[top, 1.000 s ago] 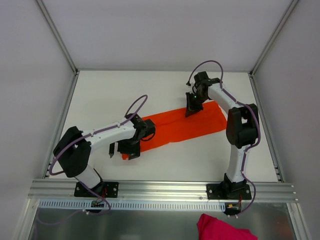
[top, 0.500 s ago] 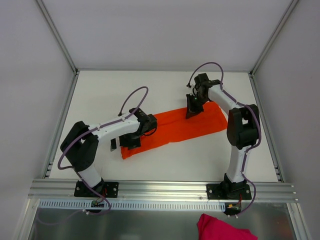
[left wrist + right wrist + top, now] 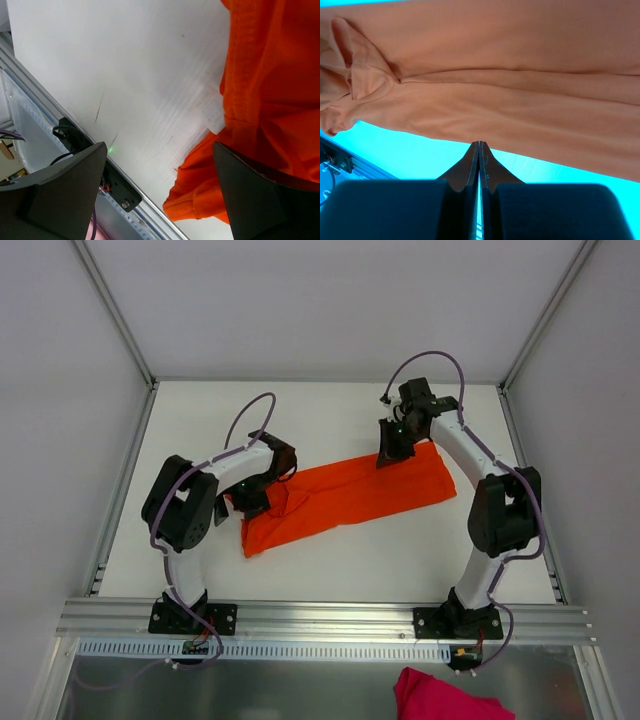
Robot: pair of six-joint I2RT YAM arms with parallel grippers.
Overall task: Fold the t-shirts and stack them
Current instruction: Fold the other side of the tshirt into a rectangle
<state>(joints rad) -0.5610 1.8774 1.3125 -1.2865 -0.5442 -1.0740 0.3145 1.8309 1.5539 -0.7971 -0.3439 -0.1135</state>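
Note:
An orange t-shirt (image 3: 350, 495) lies folded into a long strip slanting across the table. My left gripper (image 3: 248, 502) hovers over its bunched left end with the jaws wide open and nothing between them. In the left wrist view (image 3: 159, 147) the orange fabric (image 3: 270, 90) fills the right side, with a small white label (image 3: 211, 106) at its edge. My right gripper (image 3: 388, 455) is shut, and its tips (image 3: 479, 143) hover above the shirt. I cannot see any fabric pinched between them.
A magenta cloth (image 3: 450, 695) lies beyond the front aluminium rail (image 3: 330, 618), below the right arm's base. White walls and metal frame posts (image 3: 115, 310) enclose the table on three sides. The left arm's base bracket (image 3: 100, 165) shows in the left wrist view.
My left gripper has swung from the shirt's near left corner toward the far side of its left end, leaving that corner uncovered. The right gripper has shifted slightly away and to the right, still shut.

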